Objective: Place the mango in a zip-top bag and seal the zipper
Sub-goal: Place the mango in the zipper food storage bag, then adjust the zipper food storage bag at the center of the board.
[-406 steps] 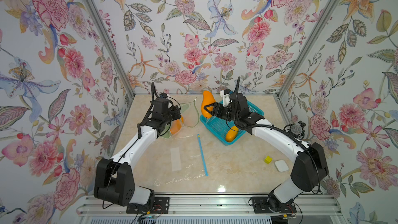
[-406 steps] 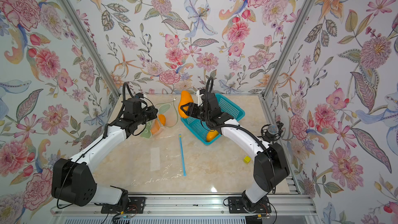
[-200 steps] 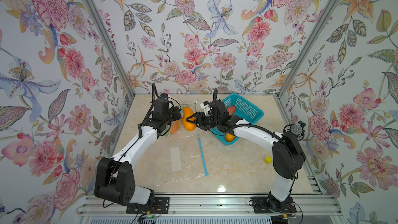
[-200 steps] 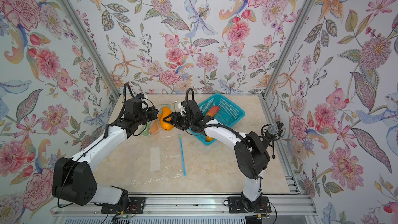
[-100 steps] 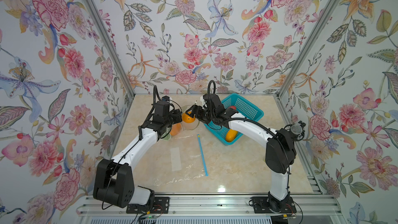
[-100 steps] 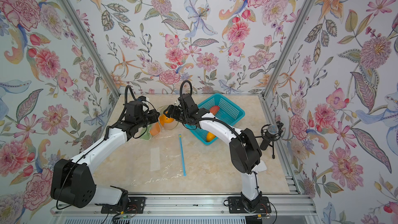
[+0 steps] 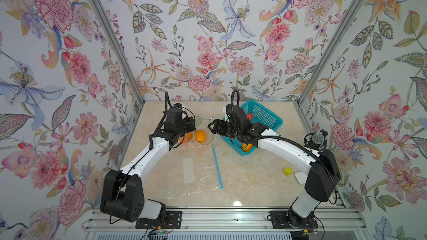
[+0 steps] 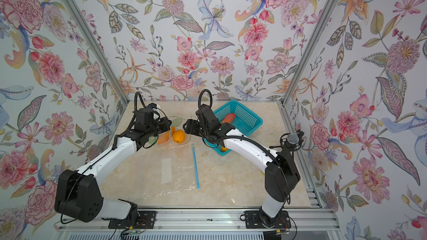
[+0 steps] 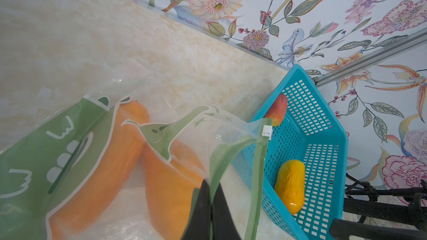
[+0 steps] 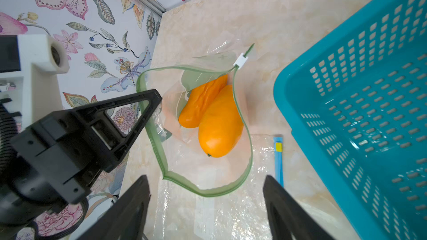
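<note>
The clear zip-top bag with a green zipper rim lies at the back left, its mouth held wide. My left gripper is shut on that rim. An orange mango lies inside the mouth beside another orange fruit; both top views show the mango. My right gripper is open and empty, just outside the mouth, a little apart from the mango. The white slider sits at the rim's far end.
A blue basket behind the right gripper holds a yellow fruit and a reddish one. A second clear bag with a blue zipper strip lies flat mid-table. A yellow cube, white pad and microphone are at the right.
My right gripper carried the mango from the basket to the bag's mouth, let it go inside, and drew back a little, open. The left gripper kept its hold on the rim.
</note>
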Controlling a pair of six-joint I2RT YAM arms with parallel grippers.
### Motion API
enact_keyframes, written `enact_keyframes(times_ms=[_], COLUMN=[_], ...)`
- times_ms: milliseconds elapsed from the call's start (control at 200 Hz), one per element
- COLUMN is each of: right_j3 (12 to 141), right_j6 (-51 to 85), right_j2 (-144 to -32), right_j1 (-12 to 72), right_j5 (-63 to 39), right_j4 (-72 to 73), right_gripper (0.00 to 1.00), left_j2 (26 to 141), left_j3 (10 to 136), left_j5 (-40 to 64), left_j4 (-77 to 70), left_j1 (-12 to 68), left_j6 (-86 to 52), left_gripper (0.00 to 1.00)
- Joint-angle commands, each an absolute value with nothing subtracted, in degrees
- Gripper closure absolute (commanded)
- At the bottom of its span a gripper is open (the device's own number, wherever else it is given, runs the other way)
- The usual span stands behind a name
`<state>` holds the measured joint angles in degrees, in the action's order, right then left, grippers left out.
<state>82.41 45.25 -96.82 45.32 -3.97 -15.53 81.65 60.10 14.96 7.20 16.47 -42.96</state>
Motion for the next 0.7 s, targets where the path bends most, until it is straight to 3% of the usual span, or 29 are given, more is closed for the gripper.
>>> enact_keyframes(times_ms=[0,395,520,611,696], right_j3=[81.9,84.5,85.3,86.2,88.1], right_j6=[45.7,43.2,42.9,42.3,40.3], right_j2=[-98.6,-107.4,-109.4,-110.7,-110.3], right_j1=[45.3,46.6,47.0,46.8,46.6], right_j5=[-1.1,0.1,0.6,0.1,-0.1], right_j4=[-14.0,-14.1,-14.0,-14.0,-14.1], right_gripper=[0.27,0.37,0.44,0.59,0.88], left_j2=[81.3,79.5,78.3,77.1,76.6], left_j3=[60.7,61.0,61.1,61.7,62.8], left_j5=[16.2,15.7,14.2,13.4,13.1], left_j4=[4.9,4.8,4.8,4.8,5.6], left_j1=[16.8,16.8,16.7,16.4,16.2], left_j6=[-44.9,-46.4,-47.2,-47.4,-47.2], left_gripper=[1.0,1.0,1.0,1.0,1.0])
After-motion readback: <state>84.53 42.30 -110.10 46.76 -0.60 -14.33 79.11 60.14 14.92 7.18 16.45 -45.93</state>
